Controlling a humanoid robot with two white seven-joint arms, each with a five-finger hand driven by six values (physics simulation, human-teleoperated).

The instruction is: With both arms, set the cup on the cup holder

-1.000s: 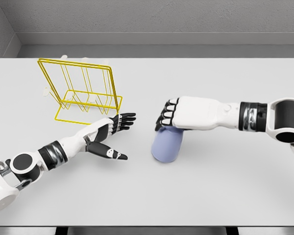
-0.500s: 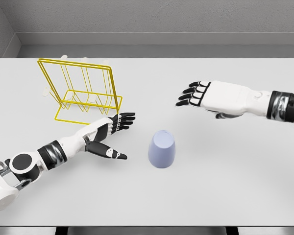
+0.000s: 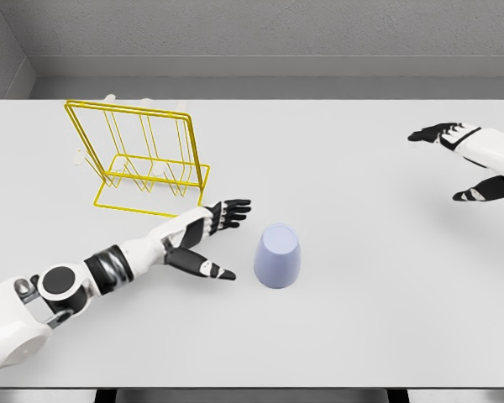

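The left hand (image 3: 208, 237) lies low over the table (image 3: 378, 319), fingers spread and thumb out, holding nothing. Just to its right, close but apart, stands the lilac cup (image 3: 278, 256), mouth down. The yellow wire cup holder (image 3: 143, 159) sits behind the hand. The right hand (image 3: 475, 159), open and empty, hangs well away at the right edge, so the left looks better placed.

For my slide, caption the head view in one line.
Open left hand reaches toward the lavender cup near the yellow wire cup holder; open right hand hangs far right.
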